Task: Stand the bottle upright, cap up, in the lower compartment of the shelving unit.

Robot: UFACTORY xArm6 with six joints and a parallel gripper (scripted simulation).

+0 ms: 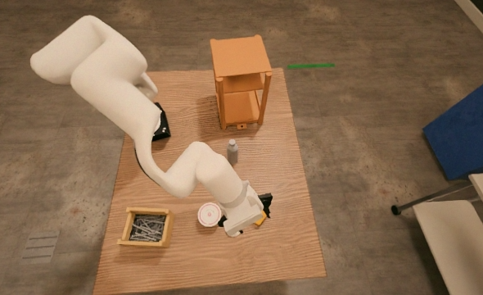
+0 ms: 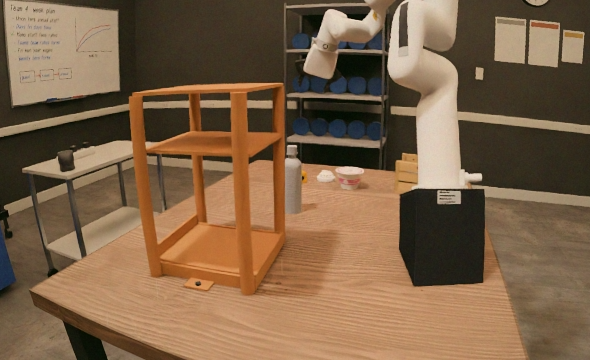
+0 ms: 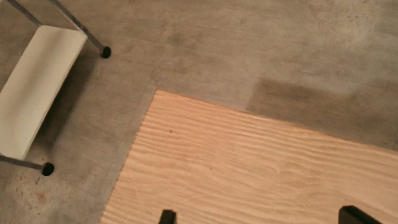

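Note:
A grey bottle with a white cap [image 1: 232, 151] stands upright on the wooden table, in front of the orange shelving unit [image 1: 240, 81]. It also shows in the exterior view [image 2: 292, 179], just behind the unit [image 2: 210, 182]. The unit's lower compartment [image 2: 220, 247] is empty. My gripper [image 1: 266, 206] is open and empty, held high above the table's far end, well away from the bottle. It shows in the exterior view [image 2: 307, 75] too. In the wrist view only the two fingertips show, above a table corner.
A wooden box of nails [image 1: 146, 227], a white cup [image 1: 209, 214] and a small yellow object [image 1: 260, 219] lie near the gripper's end of the table. The arm's black base [image 2: 442, 235] stands beside the shelving unit. A small tab [image 2: 198, 284] lies before the unit's front lip.

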